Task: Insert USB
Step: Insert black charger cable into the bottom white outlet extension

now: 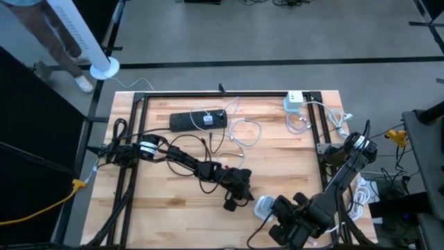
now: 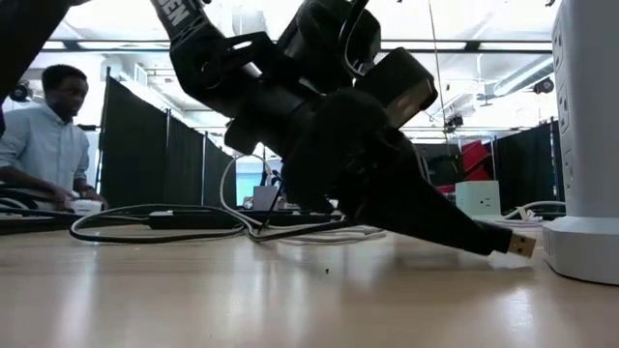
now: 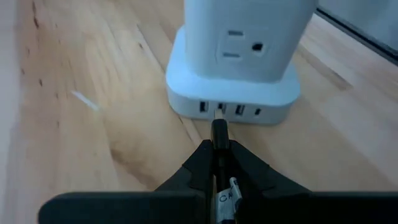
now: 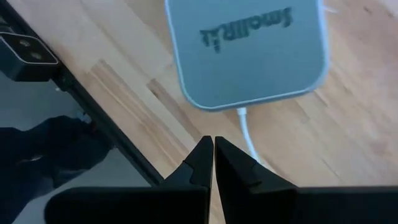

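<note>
Left pincer [image 3: 219,163] held USB plug [image 3: 219,132] clamped, tip just short of charging tower [image 3: 239,62] ports on tabletop [image 3: 93,124]; right pincer [image 4: 213,163] pinched empty above tower; risk judged: slight misalignment would jam plug or shove tower away.

I see the USB plug [image 3: 219,129], a black connector with a metal tip, held tilted down and pointing at the white power tower [image 3: 239,37]. Its tip sits just at the tower's base, in line with the second port of the USB port row [image 3: 229,110]. In the low view the plug [image 2: 520,245] is just beside the tower's base [image 2: 580,246], clear of the table.
</note>
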